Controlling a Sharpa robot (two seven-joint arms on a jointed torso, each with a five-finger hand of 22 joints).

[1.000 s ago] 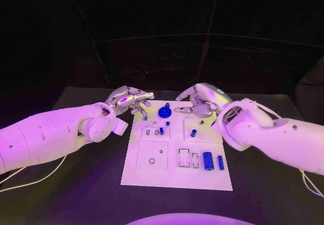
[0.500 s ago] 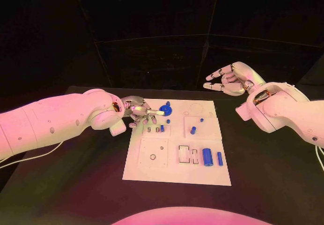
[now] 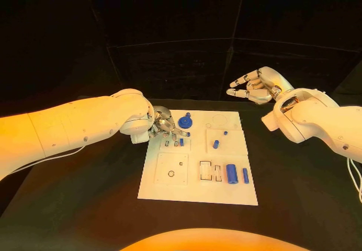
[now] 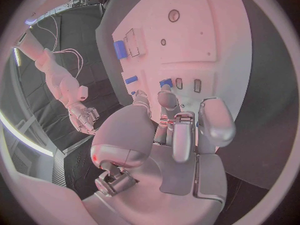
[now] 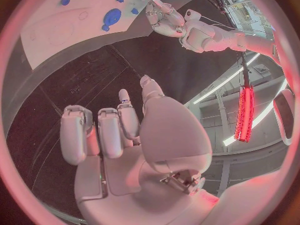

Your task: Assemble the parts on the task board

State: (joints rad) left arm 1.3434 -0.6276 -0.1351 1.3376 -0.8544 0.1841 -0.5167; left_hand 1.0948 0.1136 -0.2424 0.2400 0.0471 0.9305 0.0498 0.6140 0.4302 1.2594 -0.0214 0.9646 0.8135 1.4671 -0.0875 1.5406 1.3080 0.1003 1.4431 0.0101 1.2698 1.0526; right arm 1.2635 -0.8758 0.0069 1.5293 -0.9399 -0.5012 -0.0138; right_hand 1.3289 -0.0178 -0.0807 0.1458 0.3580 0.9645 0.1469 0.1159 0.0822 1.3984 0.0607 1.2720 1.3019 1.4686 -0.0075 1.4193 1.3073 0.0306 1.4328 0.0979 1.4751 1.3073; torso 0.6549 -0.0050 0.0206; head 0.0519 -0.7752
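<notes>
The white task board (image 3: 198, 184) lies mid-table. My left hand (image 3: 166, 128) rests over its far left part, fingertips down by the small slots, one tip beside a small blue part (image 4: 165, 83); nothing is pinched. A blue round part (image 3: 185, 123) stands just past that hand. A blue cylinder (image 3: 232, 173) and a slim blue bar (image 3: 245, 176) lie at the board's near right, and a short blue piece (image 3: 216, 144) sits mid-board. My right hand (image 3: 255, 87) hangs raised beyond the board's far right corner, fingers curled in, holding nothing (image 5: 125, 135).
Black table (image 3: 83, 198) surrounds the board on all sides. My left forearm (image 3: 75, 130) crosses the table's left side. The right wrist view also shows the board's far edge (image 5: 69, 20) and my left hand (image 5: 165, 20).
My right hand has drawn back to the right from over the board's far right part. My left hand has shifted across the board and now sits by the small slots.
</notes>
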